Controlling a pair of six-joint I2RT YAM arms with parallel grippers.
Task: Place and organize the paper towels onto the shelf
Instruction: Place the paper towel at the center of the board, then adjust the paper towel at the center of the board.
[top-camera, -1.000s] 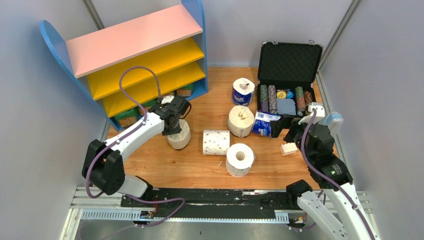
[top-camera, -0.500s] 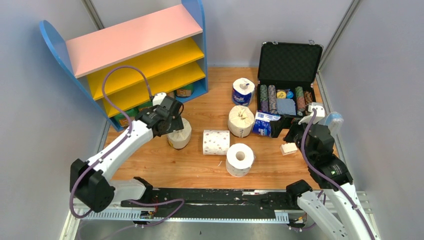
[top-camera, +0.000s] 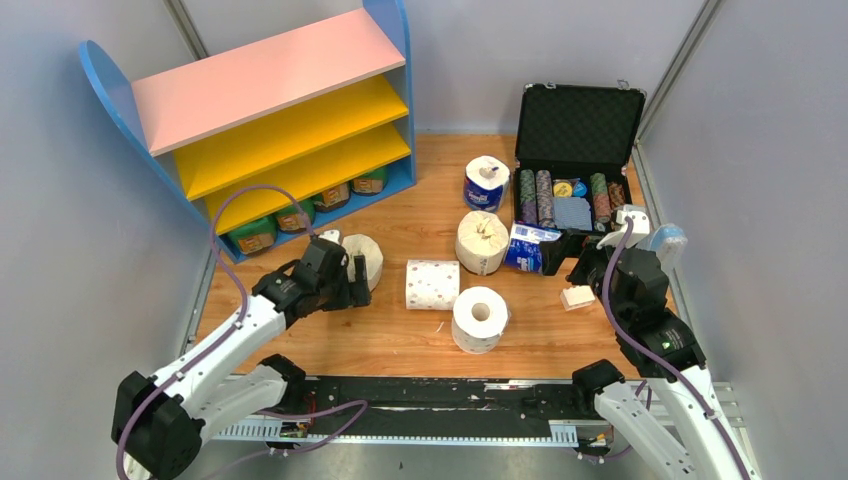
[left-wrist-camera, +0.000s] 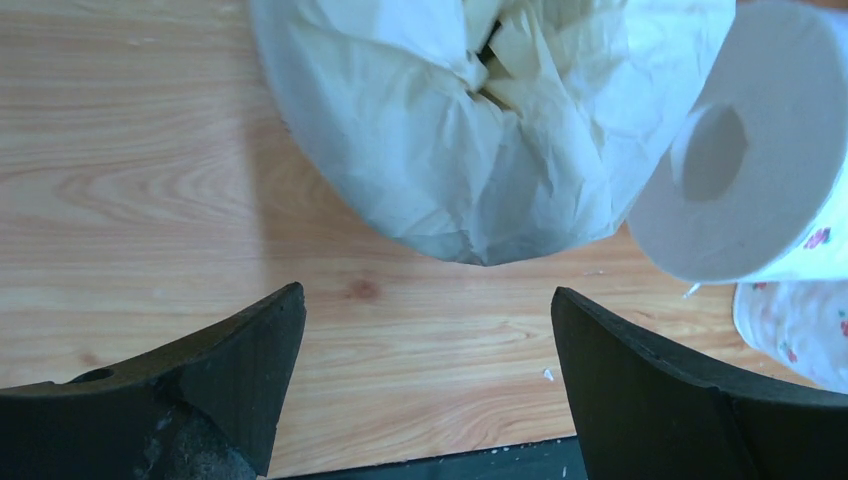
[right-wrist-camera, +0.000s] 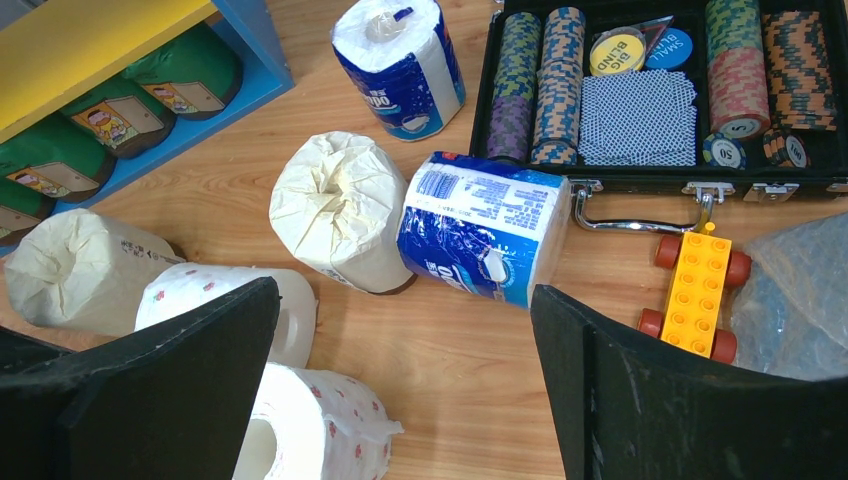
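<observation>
The shelf (top-camera: 262, 76) stands at the back left, and several green-wrapped paper towels (top-camera: 293, 215) lie on its bottom tier. A cream-wrapped roll (top-camera: 365, 258) stands upright in front of the shelf. My left gripper (top-camera: 350, 278) stands open just short of this cream roll (left-wrist-camera: 480, 130), with only bare wood between its fingers. More rolls sit mid-table: a printed white one (top-camera: 432, 284), a hollow-core white one (top-camera: 480, 318), an upright cream one (top-camera: 482, 242) and two blue-white ones (top-camera: 486, 183) (top-camera: 528, 248). My right gripper (top-camera: 572, 262) (right-wrist-camera: 405, 300) hangs open and empty beside them.
An open black case (top-camera: 580, 125) with poker chip stacks (right-wrist-camera: 545, 85) stands at the back right. A yellow toy-brick car (right-wrist-camera: 700, 295) and a crinkled plastic bag (right-wrist-camera: 800, 300) lie in front of it. Grey walls close in the table on both sides.
My left gripper opened and let go of the cream roll, then drew back toward the near edge. The roll still stands upright. The right arm has not moved.
</observation>
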